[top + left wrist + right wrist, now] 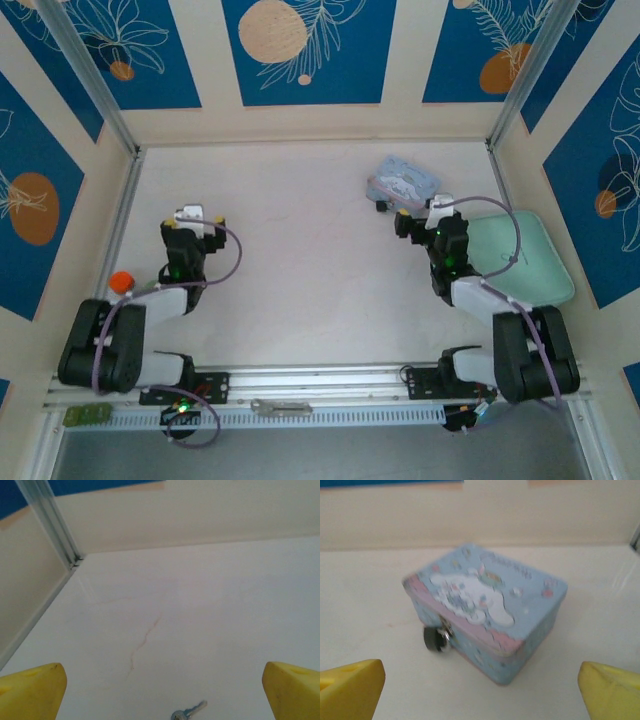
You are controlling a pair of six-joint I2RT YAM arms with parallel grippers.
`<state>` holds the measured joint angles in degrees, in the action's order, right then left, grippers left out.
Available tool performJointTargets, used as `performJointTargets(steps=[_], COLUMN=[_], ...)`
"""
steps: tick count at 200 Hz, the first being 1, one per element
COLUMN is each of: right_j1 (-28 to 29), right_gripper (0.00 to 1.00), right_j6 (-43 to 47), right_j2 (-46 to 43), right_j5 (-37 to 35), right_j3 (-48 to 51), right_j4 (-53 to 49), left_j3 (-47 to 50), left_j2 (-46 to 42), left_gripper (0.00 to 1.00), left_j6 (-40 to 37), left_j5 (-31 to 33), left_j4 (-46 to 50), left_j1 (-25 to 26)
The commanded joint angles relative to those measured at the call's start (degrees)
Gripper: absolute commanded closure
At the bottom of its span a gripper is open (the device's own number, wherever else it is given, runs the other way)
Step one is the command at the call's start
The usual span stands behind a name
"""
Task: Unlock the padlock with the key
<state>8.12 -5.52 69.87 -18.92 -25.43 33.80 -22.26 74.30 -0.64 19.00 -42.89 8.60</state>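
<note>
Pale worktop (300, 250). A green tray (535, 250) lies just right of the light blue cartoon tin (403, 180), on its near side. The tin sits far right on the worktop, lid shut.

The right gripper (480, 692) is just short of the tin on its near side, jaws wide apart, nothing held. The left gripper (162, 692) is well left of the tin, across the worktop, also spread wide and empty.

The padlock (437, 639) has a small dark body and hangs at the clasp on the tin's front wall, touching the tin, low and left in the right wrist view. It looks locked, but it is a bit blurred.

The key (189, 711) is tiny and pale, flat on the worktop well left of the tin. It lies right under the left gripper, between the fingers and a touch right of centre. Long axis slanted: head nearest the gripper, blade pointing away and rightward, toward the tin's side.

The left arm is clearly nearer the key, the right arm nearer the padlock. Judgement: key pickup comes first and is not yet done. The left gripper must drop straight down and close across the key, not along it. It is thin and flat, so it may slip.
</note>
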Motion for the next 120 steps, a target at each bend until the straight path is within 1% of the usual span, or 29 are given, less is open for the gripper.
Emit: performJointTargets(steps=[1, 23, 37, 58, 78, 98, 106, 114, 120], right_j1=[2.91, 9.54, 14.98, 22.49, 28.60, 34.33, 36.08, 37.34, 38.14], right_gripper=[0.02, 0.02, 0.03, 0.03, 0.04, 0.05, 0.05, 0.09, 0.10], right_j6=[-0.70, -1.86, -2.90, -6.15, -9.41, -9.55, -9.46, -9.04, -9.17], right_j2=[-4.09, -5.62, -5.11, -1.79, 4.18, 12.38, 15.98, 19.27, 22.12], right_j5=[-2.62, -0.65, -0.34, 1.86, 4.78, 6.57, 6.74, 7.64, 7.85], right_j3=[-3.65, -6.54, -8.85, -13.42, -19.36, -26.55, -29.93, -33.82, -36.68], right_j4=[-9.04, -15.21, -19.46, -25.53, -31.14, -35.83, -37.95, -40.48, -42.40], left_j3=[-5.20, -9.05, -10.63, -9.69, -8.80, -8.91, -9.19, -9.08, -8.88], left_j2=[-6.16, -10.88, -12.76, -14.75, -15.71, -14.96, -14.60, -14.07, -13.59], left_gripper=[0.00, 0.00, 0.00, 0.00, 0.00, 0.00, 0.00, 0.00, 0.00], left_j6=[7.79, 18.10, 25.28, 33.31, 38.05, 38.40, 38.19, 37.84, 37.31], left_j5=[2.60, -4.45, -7.27, -11.49, -13.39, -15.80, -15.48, -14.41, -13.25], left_j4=[13.48, 24.03, 29.70, 31.73, 33.71, 34.79, 35.77, 35.98, 35.83], left_j1=[0.76, 0.97, 1.06, 1.15, 1.18, 1.23, 1.24, 1.19, 1.24])
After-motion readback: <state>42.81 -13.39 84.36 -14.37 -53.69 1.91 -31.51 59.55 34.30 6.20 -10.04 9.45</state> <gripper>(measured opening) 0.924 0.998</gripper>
